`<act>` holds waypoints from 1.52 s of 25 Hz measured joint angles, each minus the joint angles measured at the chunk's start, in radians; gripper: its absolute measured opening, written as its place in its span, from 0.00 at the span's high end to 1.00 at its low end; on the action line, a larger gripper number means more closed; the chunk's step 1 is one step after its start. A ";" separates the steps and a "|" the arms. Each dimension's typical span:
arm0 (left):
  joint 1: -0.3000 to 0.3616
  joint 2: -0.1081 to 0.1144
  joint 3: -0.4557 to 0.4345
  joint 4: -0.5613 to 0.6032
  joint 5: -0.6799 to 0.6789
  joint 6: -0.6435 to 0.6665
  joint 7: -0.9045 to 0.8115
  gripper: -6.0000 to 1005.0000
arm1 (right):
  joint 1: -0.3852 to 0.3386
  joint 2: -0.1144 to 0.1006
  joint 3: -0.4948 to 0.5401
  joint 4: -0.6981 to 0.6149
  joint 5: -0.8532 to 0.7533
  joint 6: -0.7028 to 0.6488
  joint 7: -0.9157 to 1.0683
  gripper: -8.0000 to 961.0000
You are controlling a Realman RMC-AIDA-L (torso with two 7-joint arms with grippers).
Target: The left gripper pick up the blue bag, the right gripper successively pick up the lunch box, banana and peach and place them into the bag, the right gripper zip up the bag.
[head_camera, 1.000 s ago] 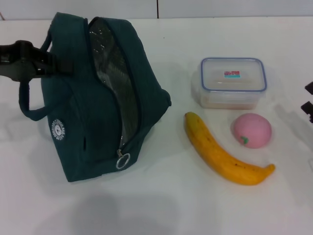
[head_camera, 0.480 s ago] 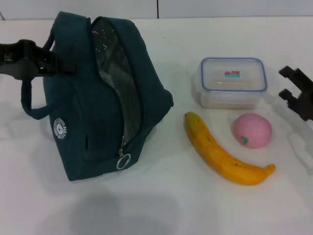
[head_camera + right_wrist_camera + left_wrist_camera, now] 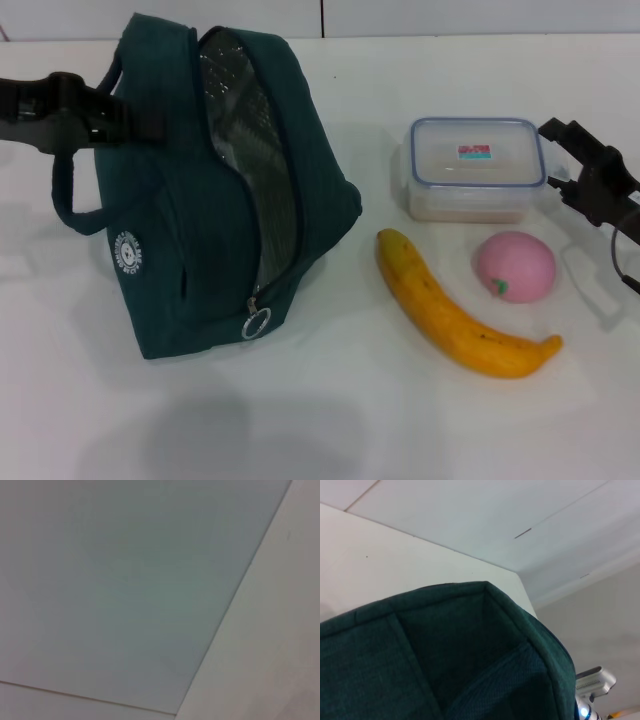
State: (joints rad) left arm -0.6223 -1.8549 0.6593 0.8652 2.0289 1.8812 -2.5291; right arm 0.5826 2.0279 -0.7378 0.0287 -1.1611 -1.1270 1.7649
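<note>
Left gripper (image 3: 125, 118) clamped on the blue bag's (image 3: 215, 200) handle; right gripper (image 3: 570, 160) spread open beside the lunch box (image 3: 477, 167).
You'll see the bag tilted on the table (image 3: 330, 420), zip open, foil lining showing. Right gripper sits just off the box's right end. Peach (image 3: 514, 265) lies in front of the box, banana (image 3: 455, 312) just beside it.

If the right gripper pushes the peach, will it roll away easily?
Probably yes: the peach looks round and lies free on the table, touching nothing. It may roll toward the banana, which lies close beside it. Its smooth skin could also slip between fingers.
</note>
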 joint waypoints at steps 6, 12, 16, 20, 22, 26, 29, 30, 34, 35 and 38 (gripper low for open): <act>-0.004 -0.002 0.018 0.000 0.001 -0.002 0.004 0.96 | 0.037 0.000 0.000 0.011 -0.004 0.021 0.000 0.13; -0.004 -0.010 0.023 0.006 0.002 -0.002 0.005 0.96 | 0.044 0.000 0.000 0.018 -0.006 0.024 0.001 0.13; -0.003 -0.010 0.024 0.006 0.002 -0.002 0.006 0.96 | 0.044 0.000 -0.004 0.014 -0.007 0.017 0.001 0.13; 0.000 -0.010 0.026 0.006 0.002 0.000 0.006 0.95 | 0.045 0.000 -0.010 0.010 -0.008 0.004 0.001 0.13; 0.000 -0.010 0.031 0.006 0.002 0.000 0.006 0.95 | 0.045 0.000 -0.011 0.010 -0.009 0.003 0.001 0.13; -0.001 -0.011 0.037 0.007 0.002 0.001 0.006 0.95 | 0.045 0.000 -0.013 0.009 -0.010 -0.004 -0.001 0.14; -0.001 -0.011 0.038 0.007 0.002 0.002 0.009 0.95 | 0.043 0.000 -0.014 0.005 -0.017 -0.014 -0.006 0.17; -0.001 -0.012 0.038 0.007 0.002 0.002 0.009 0.95 | 0.041 0.000 -0.015 0.001 -0.020 -0.016 -0.007 0.18; 0.001 -0.012 0.038 0.008 0.002 0.003 0.011 0.96 | 0.033 -0.002 -0.016 -0.007 -0.036 -0.020 -0.008 0.23; 0.002 -0.012 0.039 0.008 0.002 0.003 0.011 0.96 | 0.030 -0.002 -0.016 -0.010 -0.037 -0.020 -0.008 0.24; 0.004 -0.012 0.039 0.008 0.002 0.004 0.015 0.96 | 0.021 -0.001 -0.016 -0.023 -0.043 -0.021 -0.009 0.29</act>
State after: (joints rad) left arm -0.6182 -1.8668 0.6980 0.8729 2.0310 1.8855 -2.5144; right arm 0.6032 2.0270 -0.7540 0.0056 -1.2037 -1.1485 1.7560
